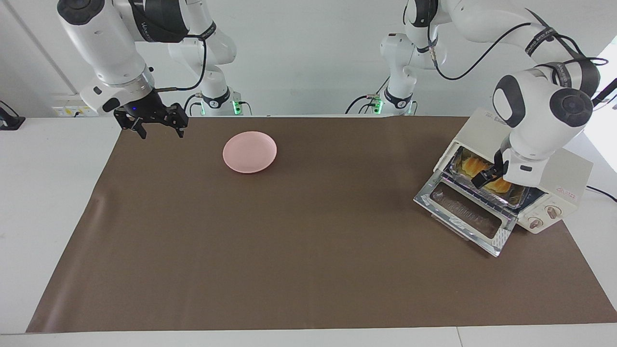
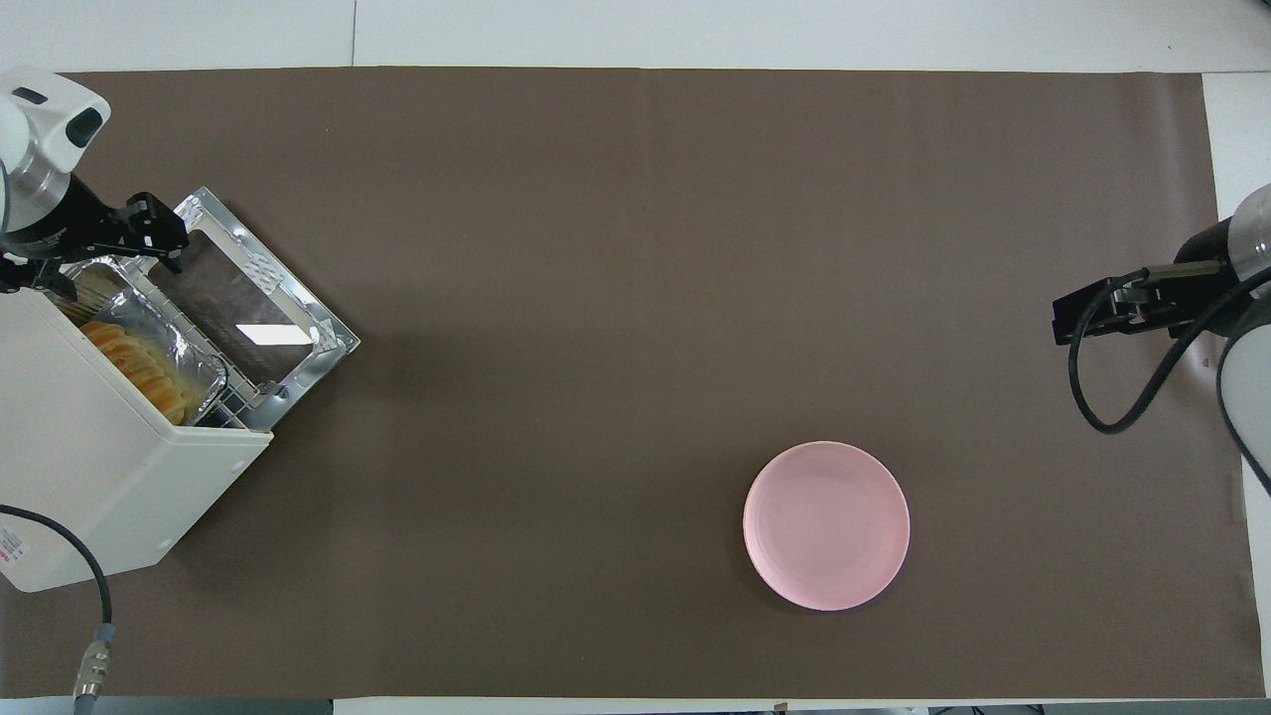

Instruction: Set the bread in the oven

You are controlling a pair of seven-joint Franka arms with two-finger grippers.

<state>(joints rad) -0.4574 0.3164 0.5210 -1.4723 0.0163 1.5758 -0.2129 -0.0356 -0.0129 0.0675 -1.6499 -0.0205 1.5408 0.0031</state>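
Observation:
The cream-white oven (image 1: 564, 176) stands at the left arm's end of the table with its chrome-framed door (image 1: 465, 212) dropped open. The golden ridged bread (image 1: 472, 165) lies in a silver foil tray (image 1: 482, 193) on the rack inside the oven mouth. It also shows in the overhead view (image 2: 139, 362), with the tray (image 2: 184, 343), the oven (image 2: 89, 457) and the door (image 2: 248, 303). My left gripper (image 1: 486, 177) is at the oven mouth, just over the bread and tray, at the tray's end in the overhead view (image 2: 159, 238). My right gripper (image 1: 159, 123) waits open and empty above the right arm's end of the table.
A round pink plate (image 1: 249, 152) sits empty on the brown mat toward the right arm's end, near the robots (image 2: 826, 524). The oven's two knobs (image 1: 543, 217) are beside the door. A cable (image 2: 94, 636) runs from the oven's back.

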